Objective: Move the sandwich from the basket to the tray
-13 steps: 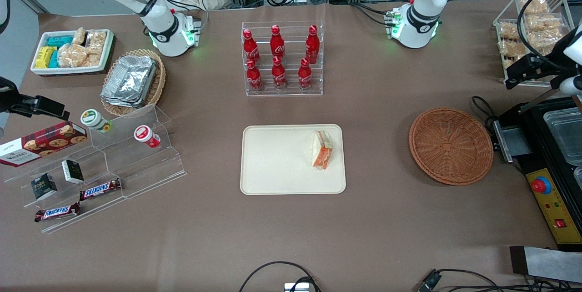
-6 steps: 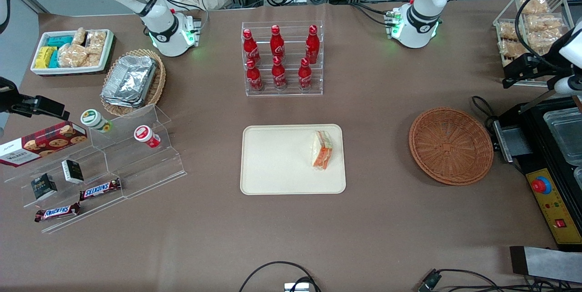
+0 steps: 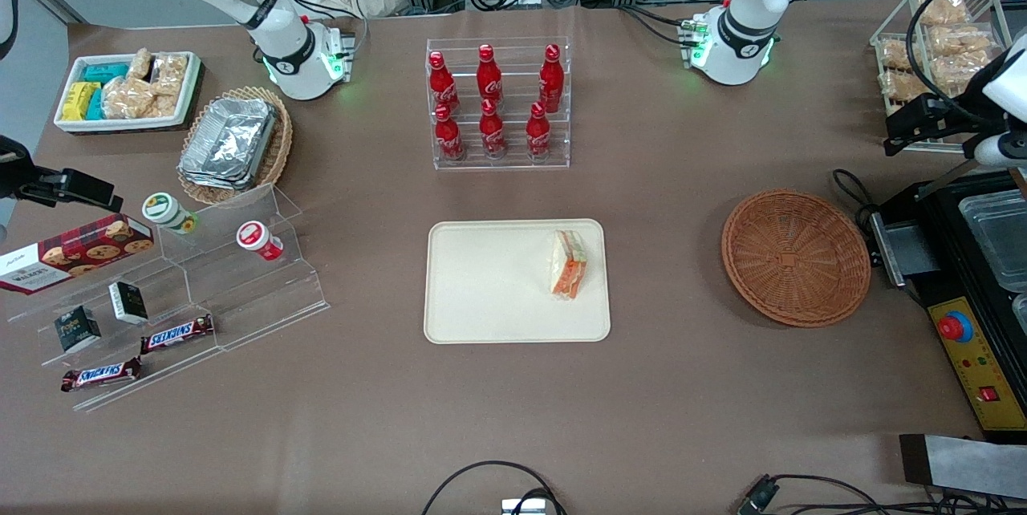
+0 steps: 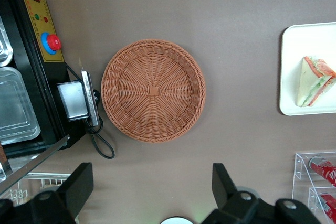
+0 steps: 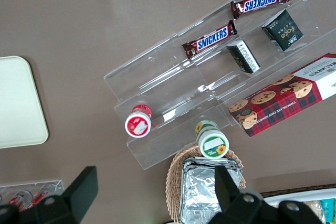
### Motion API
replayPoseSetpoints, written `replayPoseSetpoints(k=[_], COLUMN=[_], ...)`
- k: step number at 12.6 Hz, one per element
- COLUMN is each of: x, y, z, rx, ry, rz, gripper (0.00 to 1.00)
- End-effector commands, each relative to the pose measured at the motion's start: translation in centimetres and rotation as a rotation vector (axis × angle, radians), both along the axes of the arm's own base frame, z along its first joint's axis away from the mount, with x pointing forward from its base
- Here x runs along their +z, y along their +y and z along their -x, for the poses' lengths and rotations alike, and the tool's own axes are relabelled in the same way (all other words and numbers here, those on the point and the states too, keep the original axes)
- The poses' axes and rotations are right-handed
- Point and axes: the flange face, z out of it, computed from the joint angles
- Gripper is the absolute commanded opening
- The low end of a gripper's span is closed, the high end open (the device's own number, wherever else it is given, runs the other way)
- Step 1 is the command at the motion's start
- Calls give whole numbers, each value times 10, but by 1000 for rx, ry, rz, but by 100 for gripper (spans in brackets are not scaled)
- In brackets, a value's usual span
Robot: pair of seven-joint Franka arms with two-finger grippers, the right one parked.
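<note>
The left arm's base [image 3: 738, 42] stands in the upper part of the front view. From there the arm climbs out of the frame's top edge and comes back in at the edge toward the working arm's end of the table. Only its white wrist and the dark gripper [image 3: 897, 130] show there, in the upper part of the frame. The gripper hangs high above the table, between the wire rack of bagged snacks [image 3: 939, 42] and the black machine [image 3: 963, 258] with the red button. It touches nothing.

In the left wrist view the gripper [image 4: 152, 192] looks straight down at the table. Its two dark fingers [image 4: 79, 187] stand wide apart, with nothing between them but bare table surface.

The sandwich [image 3: 568, 264] lies on the tray [image 3: 497, 290] in the centre of the front view. It sits close to the tray's edge nearest the basket [image 3: 796, 257], with its orange and green filling layers showing along one side. In the wrist view the sandwich [image 4: 315, 81] rests just inside the rim of the tray [image 4: 299, 51], well apart from the round reddish-brown basket [image 4: 153, 90]. The basket sits on the table just beside the black machine [image 4: 31, 77], between it and the tray
</note>
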Motion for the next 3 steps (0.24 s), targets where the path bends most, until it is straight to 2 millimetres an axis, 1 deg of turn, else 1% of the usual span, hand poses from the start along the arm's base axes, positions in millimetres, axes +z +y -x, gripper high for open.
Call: replayPoseSetpoints(k=[1, 3], x=[6, 6], y=[-2, -1], z=[1, 1], rx=[9, 14], ry=[-10, -10], rz=[7, 9], gripper=[100, 100])
